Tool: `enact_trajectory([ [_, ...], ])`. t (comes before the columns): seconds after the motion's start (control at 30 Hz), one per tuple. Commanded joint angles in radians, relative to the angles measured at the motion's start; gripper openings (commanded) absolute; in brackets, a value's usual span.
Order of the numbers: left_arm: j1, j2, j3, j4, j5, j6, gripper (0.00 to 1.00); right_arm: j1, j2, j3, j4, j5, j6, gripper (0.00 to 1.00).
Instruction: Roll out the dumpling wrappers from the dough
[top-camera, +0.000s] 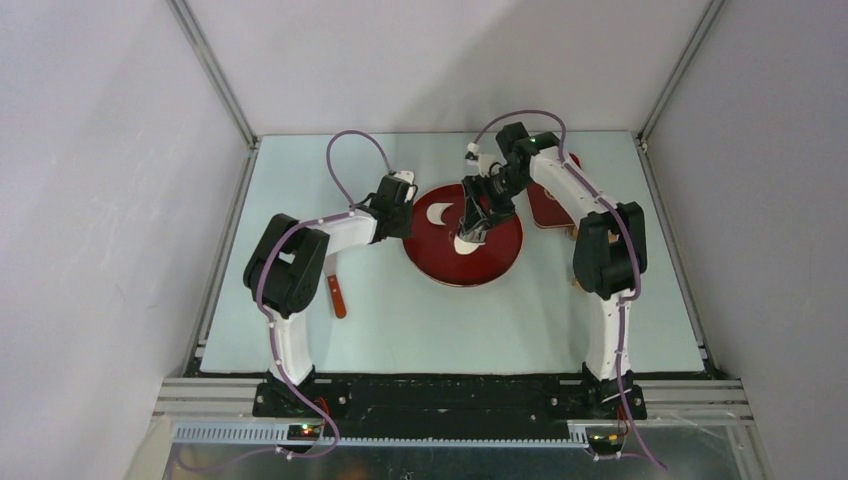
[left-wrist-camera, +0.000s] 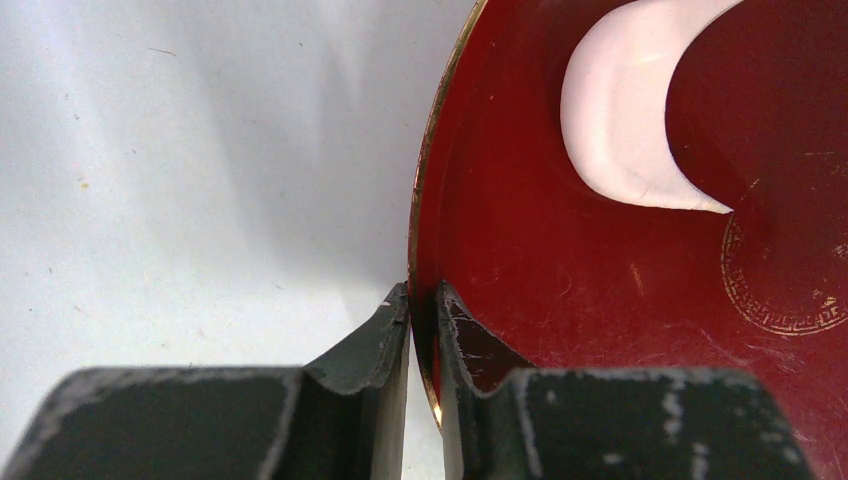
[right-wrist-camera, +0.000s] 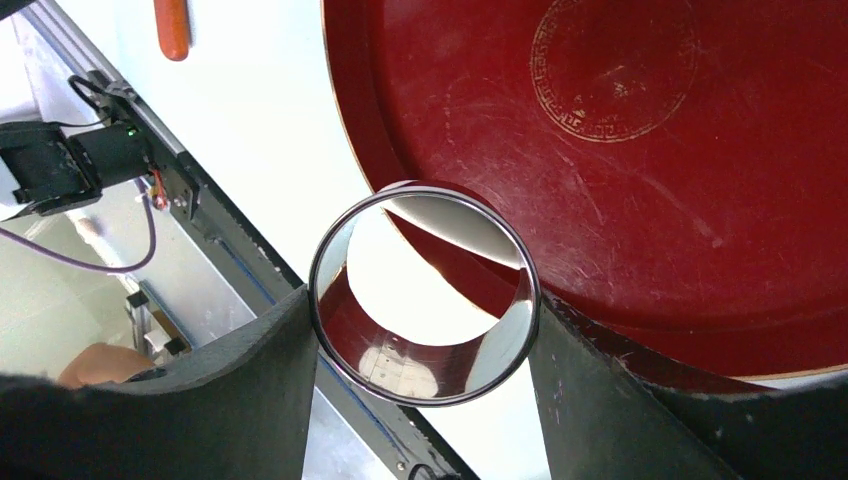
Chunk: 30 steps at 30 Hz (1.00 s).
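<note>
Left arm: elbow pushed out to the left, forearm reaching right and low to the rim of the red plate (left-wrist-camera: 560, 280). Left gripper (left-wrist-camera: 422, 330) is pinched on that rim at the plate's left edge, one finger outside, one inside, almost no gap.

Right arm: elbow out to the right of the plate, wrist tipped down over the plate's near-middle. Right gripper (right-wrist-camera: 425, 300) clamps the ring cutter (right-wrist-camera: 430, 375) across its width, the ring's opening facing the plate. I cannot tell whether the ring touches the plate.

The dough (left-wrist-camera: 620, 120), a white crescent, lies flat in the plate's far-left part, well inside the rim and clear of the left gripper. A white patch (top-camera: 466, 244) shows just under the right gripper; its shape is hidden.

An orange-handled tool (top-camera: 338, 296) lies on the surface (top-camera: 400, 330), left of the plate.
</note>
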Motion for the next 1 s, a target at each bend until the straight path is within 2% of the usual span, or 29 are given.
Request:
enact_trajectory([
  [0.0, 0.006, -0.001, 0.026, 0.017, 0.002, -0.015, 0.19, 0.014, 0.013, 0.041, -0.050, 0.088, -0.007, 0.00],
  [0.13, 0.007, -0.001, 0.026, 0.017, 0.003, -0.015, 0.19, 0.007, 0.065, 0.073, -0.107, 0.128, 0.004, 0.00],
  [0.6, 0.006, -0.002, 0.024, 0.017, 0.002, -0.015, 0.19, 0.032, 0.040, 0.107, -0.126, 0.181, -0.006, 0.00],
  [0.97, 0.006, -0.001, 0.023, 0.016, 0.003, -0.015, 0.19, 0.060, 0.015, 0.102, -0.093, 0.292, -0.009, 0.00],
])
